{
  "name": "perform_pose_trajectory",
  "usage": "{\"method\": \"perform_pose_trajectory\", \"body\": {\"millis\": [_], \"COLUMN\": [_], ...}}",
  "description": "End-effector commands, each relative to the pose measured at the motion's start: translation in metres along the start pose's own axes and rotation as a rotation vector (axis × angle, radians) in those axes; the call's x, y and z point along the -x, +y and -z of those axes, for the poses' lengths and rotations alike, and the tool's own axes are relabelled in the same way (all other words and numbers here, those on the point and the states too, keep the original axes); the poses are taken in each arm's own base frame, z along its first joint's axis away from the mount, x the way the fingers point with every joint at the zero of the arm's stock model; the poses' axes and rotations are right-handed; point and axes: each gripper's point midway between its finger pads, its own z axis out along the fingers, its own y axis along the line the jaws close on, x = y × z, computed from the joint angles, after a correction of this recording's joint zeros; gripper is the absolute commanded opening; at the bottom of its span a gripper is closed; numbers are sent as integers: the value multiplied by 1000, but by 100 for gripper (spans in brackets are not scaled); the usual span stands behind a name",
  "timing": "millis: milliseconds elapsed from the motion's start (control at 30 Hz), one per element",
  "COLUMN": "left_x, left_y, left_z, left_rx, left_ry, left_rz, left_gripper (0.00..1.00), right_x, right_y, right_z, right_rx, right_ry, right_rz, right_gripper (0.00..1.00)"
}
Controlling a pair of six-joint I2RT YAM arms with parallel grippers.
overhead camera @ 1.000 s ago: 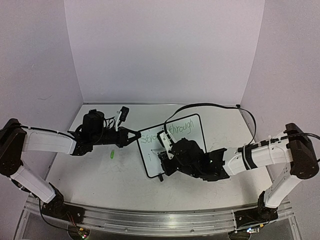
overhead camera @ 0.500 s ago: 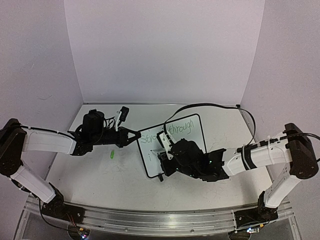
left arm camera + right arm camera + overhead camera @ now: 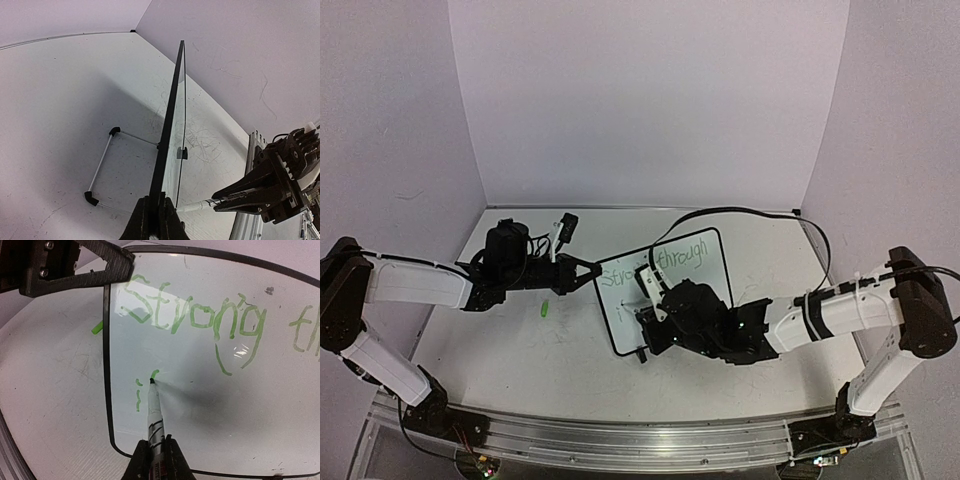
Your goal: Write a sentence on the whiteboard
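Observation:
The whiteboard (image 3: 692, 262) stands tilted on the table, black-framed, with my left gripper (image 3: 594, 274) shut on its left edge. Seen from the left wrist, those jaws (image 3: 156, 212) clamp the thin frame (image 3: 171, 120). The sentence reads "Strong" (image 3: 195, 315) in green, then "through" (image 3: 682, 254). Below it are an "i" (image 3: 138, 395) and a short fresh stroke. My right gripper (image 3: 156, 456) is shut on a white marker (image 3: 154, 415), whose tip touches the board at that stroke. The right gripper (image 3: 655, 315) covers the board's lower part from above.
A green marker cap (image 3: 546, 309) lies on the table left of the board. A small black and white camera mount sits on the left arm's wrist. A black cable (image 3: 750, 211) arcs over the board. The board's wire stand (image 3: 102, 167) rests behind it.
The right arm has shifted slightly over the board's lower left as the marker tip moves. The left arm and the board have not moved.

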Motion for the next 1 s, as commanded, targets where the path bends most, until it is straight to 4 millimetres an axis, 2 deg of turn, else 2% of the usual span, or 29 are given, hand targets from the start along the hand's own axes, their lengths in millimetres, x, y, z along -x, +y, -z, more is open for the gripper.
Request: {"method": "perform_pose_trajectory", "body": {"millis": [0, 667, 867, 967], "left_x": [-21, -22, -23, -24], "left_y": [27, 27, 27, 27], "left_z": [-1, -2, -1, -1], "left_rx": [121, 118, 120, 121], "left_ry": [79, 85, 87, 88], "left_rz": [-25, -25, -23, -21], "left_gripper": [0, 0, 0, 0], "right_x": [-20, -42, -33, -11], "right_y": [-10, -12, -21, -26], "right_z": [-3, 3, 7, 15], "right_rx": [-31, -32, -76, -112], "right_ry": [56, 100, 74, 7], "right_rz": [-1, -23, -24, -42], "right_gripper": [0, 0, 0, 0]}}
